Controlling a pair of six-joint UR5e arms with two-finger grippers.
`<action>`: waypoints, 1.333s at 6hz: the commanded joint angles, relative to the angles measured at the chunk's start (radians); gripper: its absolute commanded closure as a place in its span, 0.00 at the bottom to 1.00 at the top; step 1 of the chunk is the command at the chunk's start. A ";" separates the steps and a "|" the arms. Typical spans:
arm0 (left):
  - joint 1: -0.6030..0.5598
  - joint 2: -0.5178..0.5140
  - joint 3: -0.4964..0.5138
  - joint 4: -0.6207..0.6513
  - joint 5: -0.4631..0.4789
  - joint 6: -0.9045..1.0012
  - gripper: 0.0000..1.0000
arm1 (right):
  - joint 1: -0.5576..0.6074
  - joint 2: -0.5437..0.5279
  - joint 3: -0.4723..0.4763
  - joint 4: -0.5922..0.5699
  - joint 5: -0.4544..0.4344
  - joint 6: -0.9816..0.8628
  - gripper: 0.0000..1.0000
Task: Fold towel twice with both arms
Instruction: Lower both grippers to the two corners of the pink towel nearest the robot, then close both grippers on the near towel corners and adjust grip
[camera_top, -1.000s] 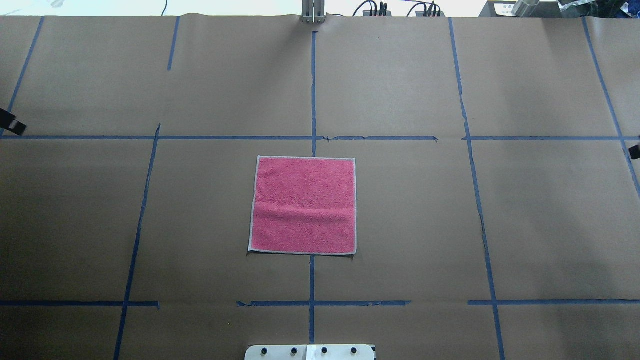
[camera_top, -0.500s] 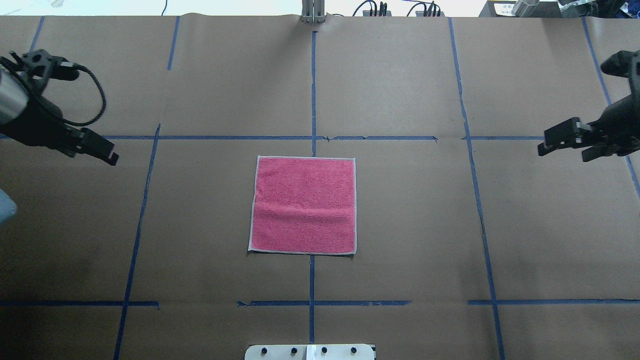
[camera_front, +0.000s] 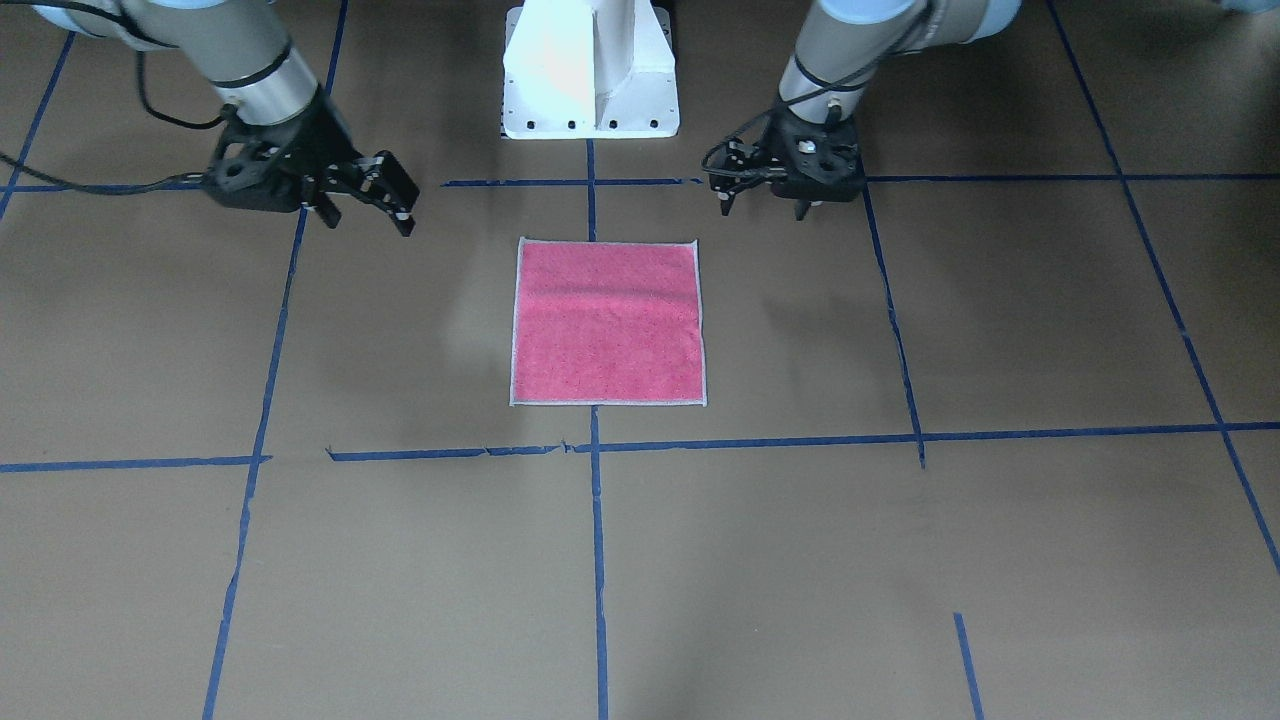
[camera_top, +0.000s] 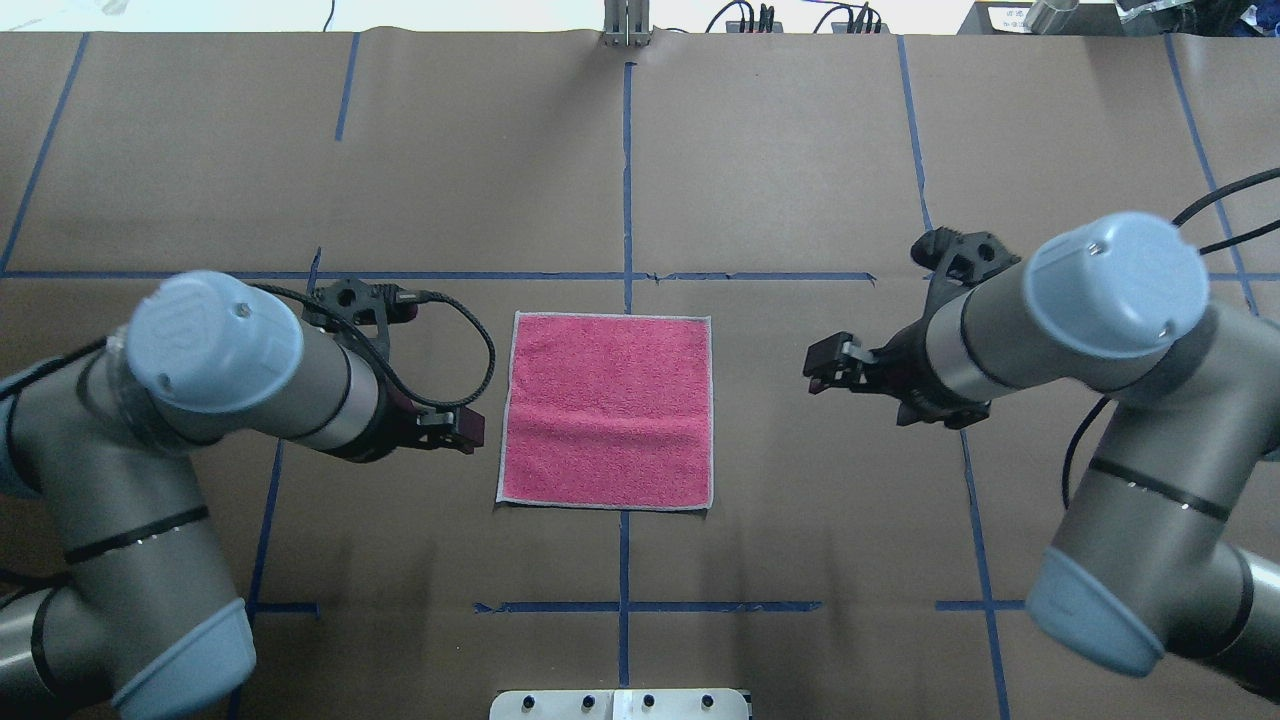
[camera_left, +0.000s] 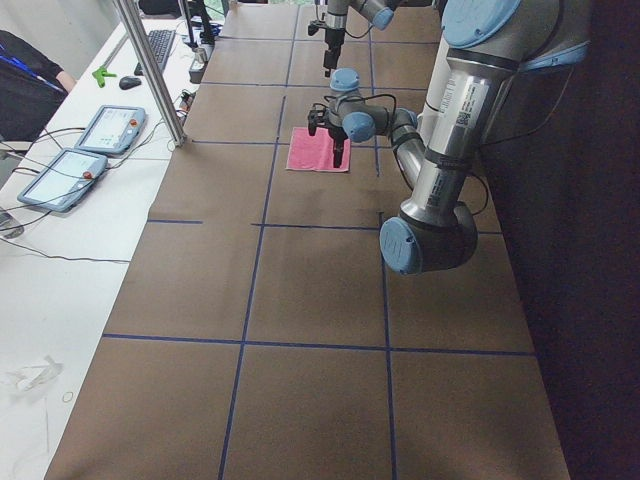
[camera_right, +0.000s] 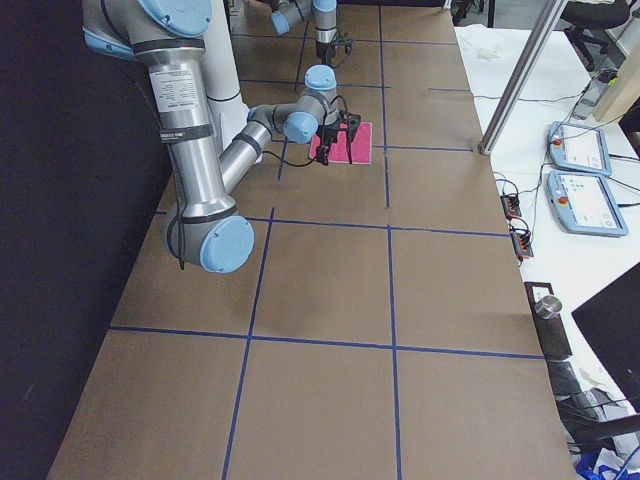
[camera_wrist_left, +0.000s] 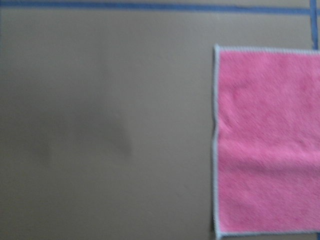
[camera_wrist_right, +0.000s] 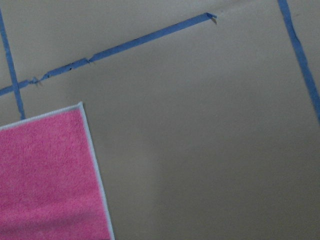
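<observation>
The towel (camera_top: 607, 410) lies flat and unfolded, pink-red face up, with a whitish border and a faint crease across it. It also shows in the front view (camera_front: 607, 322), the left wrist view (camera_wrist_left: 267, 140) and the right wrist view (camera_wrist_right: 45, 180). My left gripper (camera_top: 466, 430) hovers just beside the towel's left edge, fingers pointing down, open and empty (camera_front: 762, 208). My right gripper (camera_top: 815, 372) hovers a short way off the towel's right edge, open and empty (camera_front: 368, 218). Neither touches the towel. No fingers show in the wrist views.
Brown paper covers the table, marked with blue tape lines (camera_top: 626, 180). The white pedestal base (camera_front: 590, 70) stands behind the towel on the robot's side. A metal post (camera_left: 150, 70) and tablets (camera_left: 105, 130) stand on the white side table beyond the far edge.
Both arms have swung in from the table's outer sides to either side of the towel. The towel has not moved.
</observation>
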 joint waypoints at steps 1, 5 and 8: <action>0.116 -0.031 0.021 -0.002 0.106 -0.197 0.00 | -0.159 0.122 -0.055 -0.073 -0.141 0.208 0.15; 0.132 -0.063 0.207 -0.209 0.174 -0.408 0.33 | -0.209 0.186 -0.103 -0.120 -0.202 0.319 0.14; 0.132 -0.065 0.232 -0.209 0.173 -0.408 0.39 | -0.210 0.185 -0.103 -0.120 -0.203 0.319 0.14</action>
